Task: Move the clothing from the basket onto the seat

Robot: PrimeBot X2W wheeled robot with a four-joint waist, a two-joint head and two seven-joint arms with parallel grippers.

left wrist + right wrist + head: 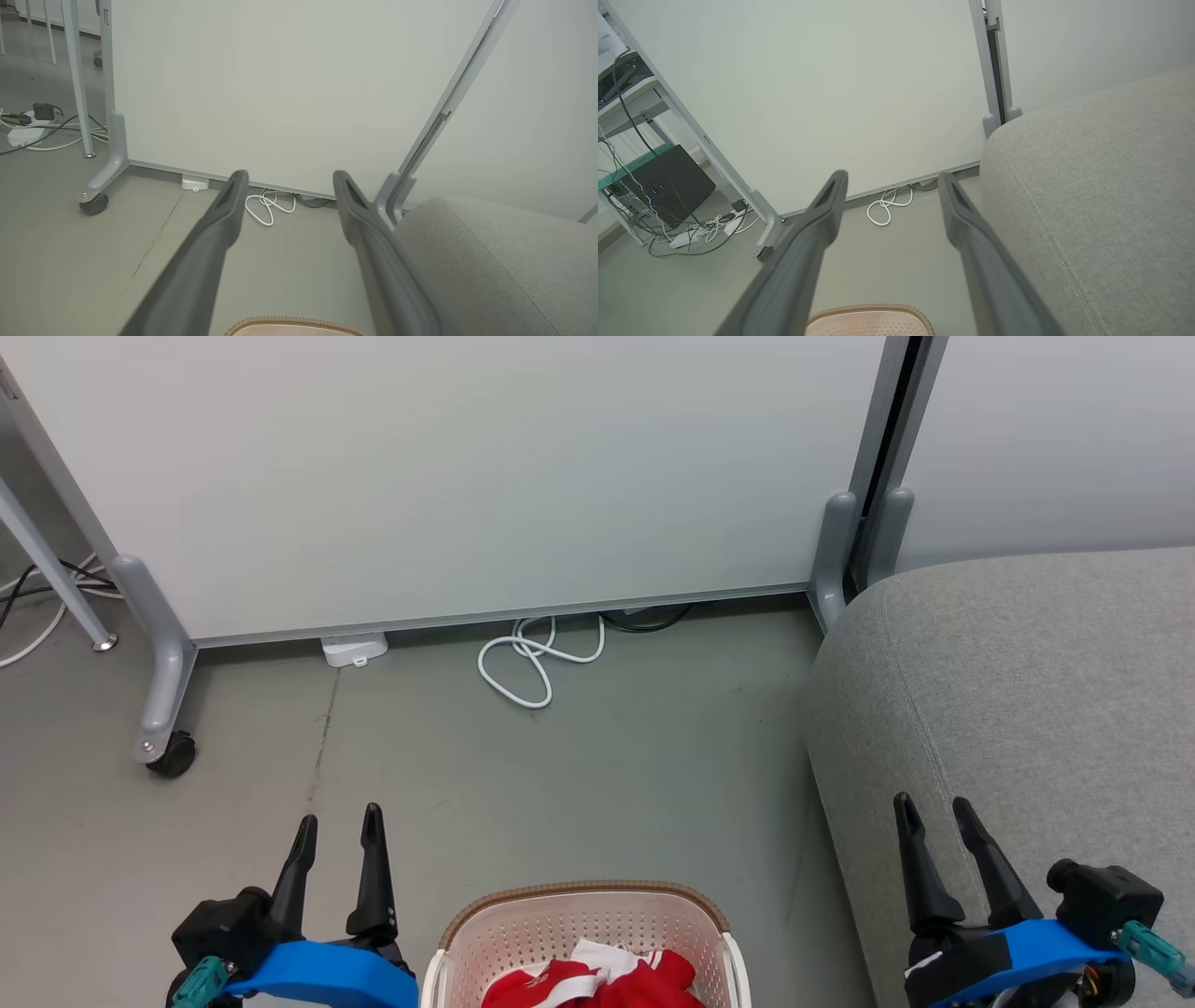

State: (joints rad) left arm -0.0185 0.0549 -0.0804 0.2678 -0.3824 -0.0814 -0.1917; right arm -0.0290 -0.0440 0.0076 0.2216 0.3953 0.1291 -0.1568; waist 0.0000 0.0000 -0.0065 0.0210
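Probably an office: wheeled partition panel (467,476), tangled floor cables (691,228), dark equipment box (668,182).

the basket (583,894) is cut by the near edge of the head view, so its near part and its floor are unseen. the clothing (597,985) inside is cut off too; how many pieces lie there cannot be told. the sofa (1027,709) runs out past the right and near edges. the white cable (532,663) slips under the panel (467,476), its far end hidden. left of the panel in the right wrist view, a tangle of cords (700,231) is too small to sort out.
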